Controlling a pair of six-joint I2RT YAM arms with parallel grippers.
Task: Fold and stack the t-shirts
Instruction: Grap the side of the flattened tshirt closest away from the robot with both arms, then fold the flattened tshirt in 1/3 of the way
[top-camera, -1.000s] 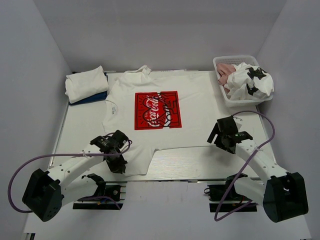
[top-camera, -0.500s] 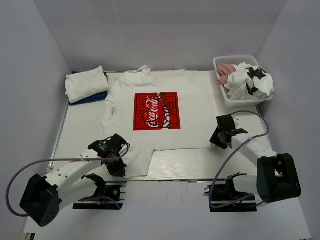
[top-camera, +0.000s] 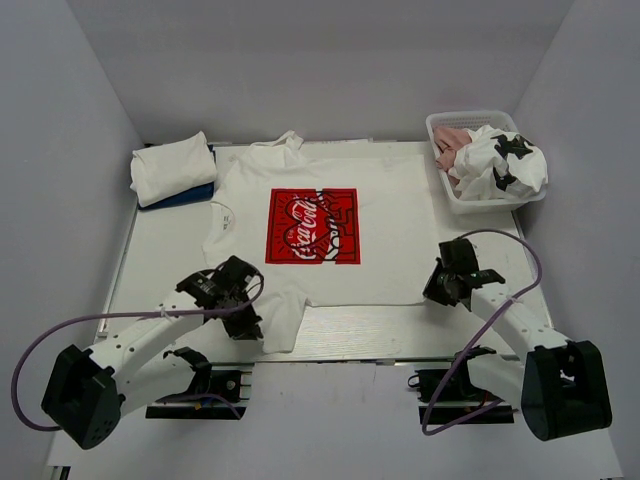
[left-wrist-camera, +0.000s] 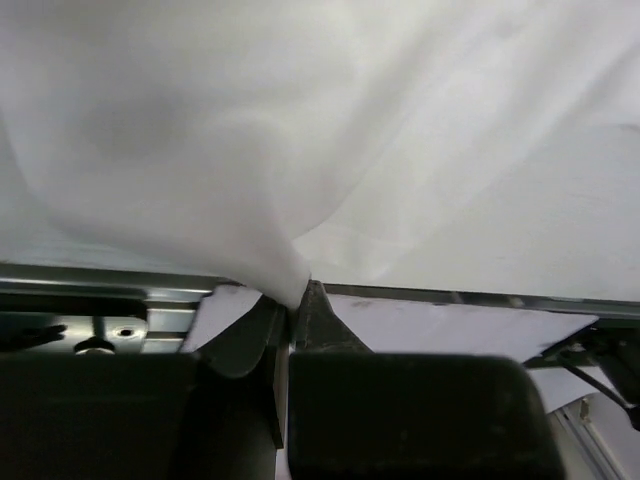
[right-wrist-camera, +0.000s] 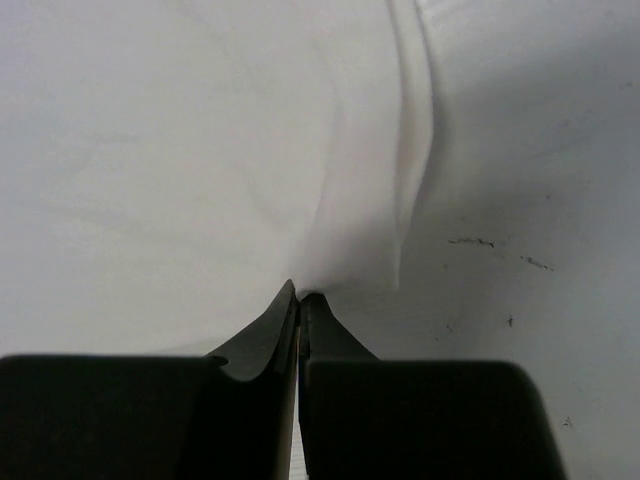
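Closing on cloth, your right jaws, wide apart a second ago, now pinch the hem corner of the white t-shirt (top-camera: 390, 220) with the red chest print, at the garment's lower right. Your left jaws grip the sleeve at lower left, narrowed on a peak of fabric. The shirt lies flat at the centre of the surface (top-camera: 160, 270), with folded tees (top-camera: 172, 168) at upper left and crumpled tees (top-camera: 500, 160) in the basket (top-camera: 465, 115) at upper right. With corner and sleeve gripped, the first fold looks ready to begin.
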